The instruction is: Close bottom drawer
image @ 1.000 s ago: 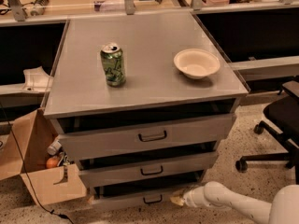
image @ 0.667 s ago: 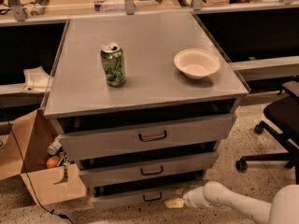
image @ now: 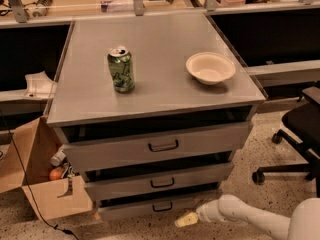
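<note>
The claw (image: 186,219) sat low, just before the right half of the bottom drawer (image: 125,212); the claw was almost fully open.

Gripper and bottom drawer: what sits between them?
Nothing: in the camera view, only bare floor separates the gripper, low down, from the bottom drawer.

— Where did the one camera look from?
— High, facing the grey metal three-drawer cabinet (image: 165,86), tilted down, fairly near.
— And the pale-tipped gripper (image: 186,219)?
— Low in view, just before the short-fronted grey bottom drawer (image: 130,210).
</note>
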